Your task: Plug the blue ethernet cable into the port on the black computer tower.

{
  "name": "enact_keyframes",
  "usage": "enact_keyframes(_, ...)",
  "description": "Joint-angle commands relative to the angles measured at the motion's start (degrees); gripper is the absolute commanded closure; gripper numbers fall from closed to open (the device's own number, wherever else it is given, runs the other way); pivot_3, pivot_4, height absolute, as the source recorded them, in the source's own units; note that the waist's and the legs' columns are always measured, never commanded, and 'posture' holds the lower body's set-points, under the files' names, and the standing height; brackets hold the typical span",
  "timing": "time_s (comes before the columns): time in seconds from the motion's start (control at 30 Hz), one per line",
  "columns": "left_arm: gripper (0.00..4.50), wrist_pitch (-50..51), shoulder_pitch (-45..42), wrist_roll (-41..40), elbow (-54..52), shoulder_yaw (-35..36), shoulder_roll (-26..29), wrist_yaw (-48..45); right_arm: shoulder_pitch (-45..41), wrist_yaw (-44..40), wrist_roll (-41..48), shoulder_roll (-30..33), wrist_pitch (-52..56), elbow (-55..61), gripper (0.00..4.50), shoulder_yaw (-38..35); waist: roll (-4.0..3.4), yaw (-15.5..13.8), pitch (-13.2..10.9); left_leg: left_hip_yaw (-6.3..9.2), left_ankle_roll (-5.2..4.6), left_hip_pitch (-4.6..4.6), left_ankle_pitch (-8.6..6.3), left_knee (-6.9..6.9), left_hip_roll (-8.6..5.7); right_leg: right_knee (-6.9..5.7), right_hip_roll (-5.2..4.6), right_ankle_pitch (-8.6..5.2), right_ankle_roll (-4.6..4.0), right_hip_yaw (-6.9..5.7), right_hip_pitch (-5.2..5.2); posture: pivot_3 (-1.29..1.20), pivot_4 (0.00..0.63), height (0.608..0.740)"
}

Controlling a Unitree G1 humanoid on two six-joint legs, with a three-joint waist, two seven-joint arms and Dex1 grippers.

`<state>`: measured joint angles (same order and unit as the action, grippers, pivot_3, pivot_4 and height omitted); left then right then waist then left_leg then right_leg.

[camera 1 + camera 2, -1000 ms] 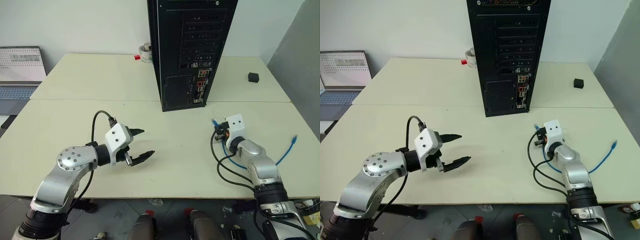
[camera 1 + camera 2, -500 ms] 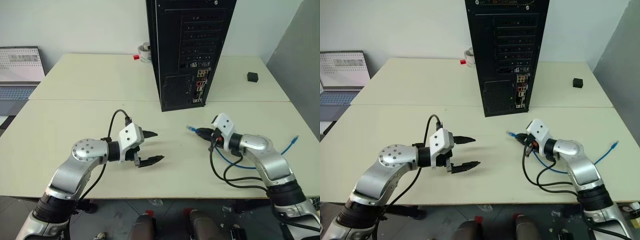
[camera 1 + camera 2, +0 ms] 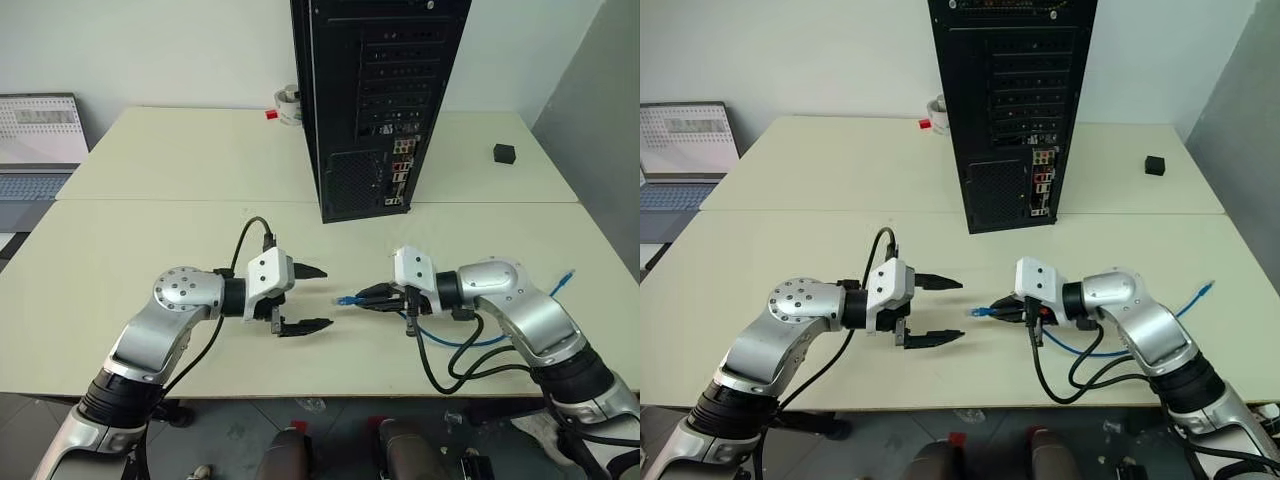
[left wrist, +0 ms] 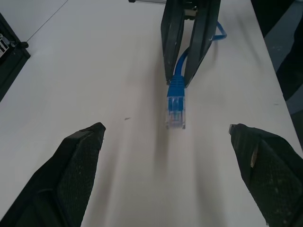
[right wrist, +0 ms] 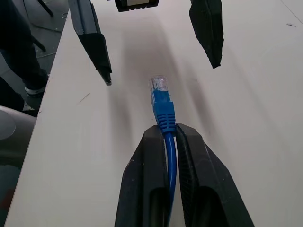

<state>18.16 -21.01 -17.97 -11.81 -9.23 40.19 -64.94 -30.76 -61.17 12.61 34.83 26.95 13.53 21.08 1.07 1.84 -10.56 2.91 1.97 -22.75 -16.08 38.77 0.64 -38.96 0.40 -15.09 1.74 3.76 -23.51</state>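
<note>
Blue ethernet cable (image 3: 349, 298) plug swung inward, clenched in right end effector (image 3: 374, 296) | left end effector (image 3: 318, 298) spread wide, facing it | likely handover before black computer tower (image 3: 375, 100)

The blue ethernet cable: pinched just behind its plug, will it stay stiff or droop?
Probably stiff at the tip: the plug juts straight from the right gripper, shut on the blue ethernet cable. The rest likely flops, curling loosely over the table. It looks light.
</note>
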Motion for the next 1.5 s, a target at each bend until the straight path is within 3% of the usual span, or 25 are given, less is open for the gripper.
enact_keyframes(0.03,0.00,-1.08,-0.28,-0.29,-1.64,-0.30,-0.54,-0.35,-1.45,-0.69,-0.75,-0.52,-1.18,0.86,4.47,0.52,0.00,0.00,0.00,0.00,0.00,0.00,0.00,0.01,0.00,0.00,0.00,0.00,0.00,0.00,0.00,0.00,0.150,0.740)
enact_keyframes(0.17,0.00,-1.00,-0.20,-0.34,-1.26,-0.60,-1.23,-0.68,-1.34,-0.89,-1.30,-0.66,-1.53,1.25,4.48,1.10,0.00,-0.01,0.00,0.01,0.00,0.00,0.00,0.01,0.00,0.00,-0.01,0.00,0.00,0.00,0.00,0.00,0.150,0.740)
enact_keyframes(0.2,0.38,-1.04,-0.24,-0.22,-1.11,-0.68,-1.45,-0.74,-1.28,-0.96,-1.37,-0.71,-1.54,1.38,4.48,1.16,0.00,-0.01,0.00,0.01,0.00,0.00,0.00,0.01,0.00,0.00,-0.01,0.00,0.00,-0.01,0.00,0.00,0.150,0.740)
enact_keyframes(0.8,4.18,-4.12,-1.87,3.15,2.96,-3.10,-1.69,-3.04,-1.48,-1.22,-1.48,-1.95,-0.28,3.40,4.48,1.16,0.00,-0.01,0.00,0.02,0.00,0.00,0.00,0.01,-0.01,-0.01,-0.01,0.00,0.00,-0.02,0.00,0.00,0.150,0.740)
enact_keyframes(1.1,4.21,-1.75,-0.73,2.02,2.20,-1.51,-2.09,-0.91,-1.65,-0.65,-1.89,-2.14,-0.97,2.67,4.48,0.62,0.00,0.00,0.00,0.02,0.00,0.00,0.00,0.01,0.00,-0.01,-0.01,0.00,0.00,-0.02,0.00,0.00,0.150,0.740)
enact_keyframes(1.17,3.51,-1.23,-0.90,1.58,2.36,-1.06,-2.66,0.04,-1.78,-0.45,-1.98,-2.20,-1.11,2.38,4.48,0.58,0.00,-0.01,0.00,0.03,0.00,0.00,0.00,0.01,0.00,-0.01,-0.01,0.00,0.00,-0.02,0.00,0.00,0.150,0.740)
enact_keyframes(1.37,2.21,-3.30,-0.47,2.51,3.06,-0.51,-1.56,-0.03,-1.86,-0.22,-2.09,-2.21,-1.10,2.04,4.48,0.50,0.00,-0.01,0.00,0.04,0.00,0.00,0.00,0.02,0.00,-0.02,-0.01,0.00,0.00,-0.02,0.00,0.00,0.150,0.740)
enact_keyframes(1.5,2.20,-4.06,0.49,1.90,2.87,-0.31,-1.04,-0.68,-1.83,-0.20,-1.98,-2.12,-0.92,1.91,4.48,0.34,0.00,0.00,0.00,0.04,0.00,0.00,0.00,0.01,0.00,-0.02,-0.01,0.00,0.00,-0.03,0.00,0.00,0.150,0.740)
